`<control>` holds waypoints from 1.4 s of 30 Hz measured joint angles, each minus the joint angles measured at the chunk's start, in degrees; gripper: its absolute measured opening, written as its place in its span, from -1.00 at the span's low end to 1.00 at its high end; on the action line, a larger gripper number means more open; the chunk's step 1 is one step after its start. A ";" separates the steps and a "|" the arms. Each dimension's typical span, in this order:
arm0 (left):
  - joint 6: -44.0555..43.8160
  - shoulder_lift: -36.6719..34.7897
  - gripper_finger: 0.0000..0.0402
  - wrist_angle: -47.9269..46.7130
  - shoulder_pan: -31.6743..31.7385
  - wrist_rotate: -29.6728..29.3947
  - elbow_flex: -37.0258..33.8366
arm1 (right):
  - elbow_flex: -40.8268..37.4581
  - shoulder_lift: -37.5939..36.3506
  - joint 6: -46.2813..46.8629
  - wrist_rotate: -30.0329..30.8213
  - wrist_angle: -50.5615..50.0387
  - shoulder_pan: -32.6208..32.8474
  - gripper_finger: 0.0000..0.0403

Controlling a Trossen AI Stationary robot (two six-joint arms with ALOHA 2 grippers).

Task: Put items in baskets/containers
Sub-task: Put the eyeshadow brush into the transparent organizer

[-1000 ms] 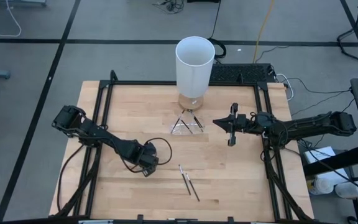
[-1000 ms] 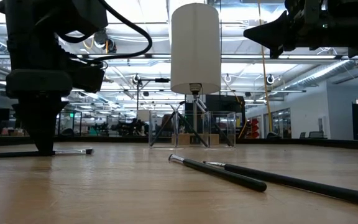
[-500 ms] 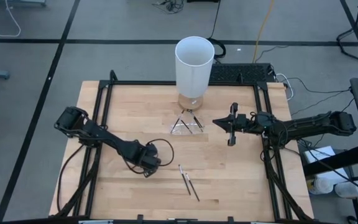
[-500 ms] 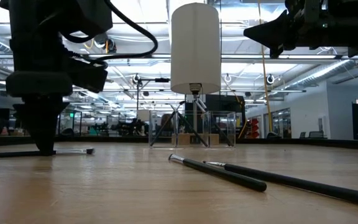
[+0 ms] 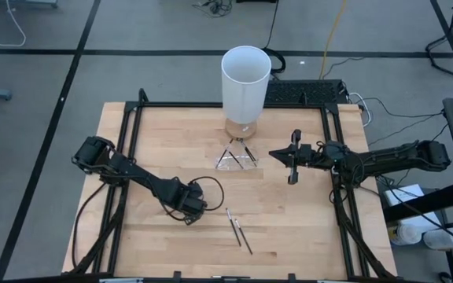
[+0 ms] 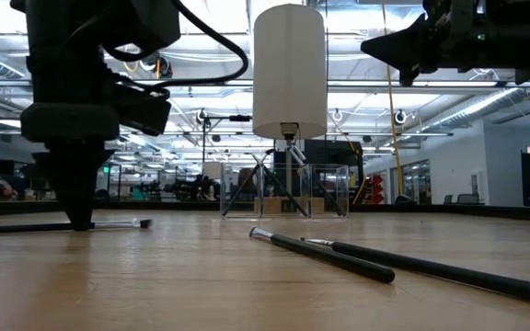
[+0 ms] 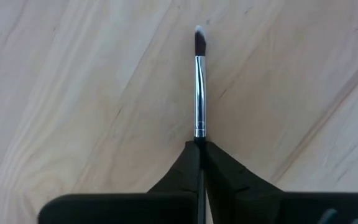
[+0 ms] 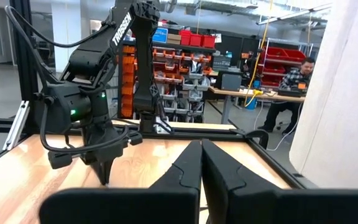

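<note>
Pickup step judged in hand: left gripper [image 5: 189,211] was clamped on a brush [image 7: 199,81] lying flat on the table [image 5: 305,228], arm reaching low, fingers pointing down. Next, a lift and carry to the clear container [image 5: 235,158] were needed. Right gripper [image 5: 291,162] was parked closed, raised, holding nothing.

We see a pale wooden counter [image 5: 163,141] with a black frame along its edges. Beside the left claw [image 5: 189,212], pressed to the counter, two thin dark sticks [image 5: 238,229] lie side by side on the bare wood. Farther from that claw, near the raised right claw [image 5: 291,167], stand a low clear container [image 5: 234,159] and a tall white cylinder [image 5: 246,82].
</note>
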 joint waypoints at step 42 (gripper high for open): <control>17.75 -10.69 -0.35 -4.08 12.08 1.25 0.22 | 0.01 0.00 -0.07 -0.24 -0.05 0.02 -1.00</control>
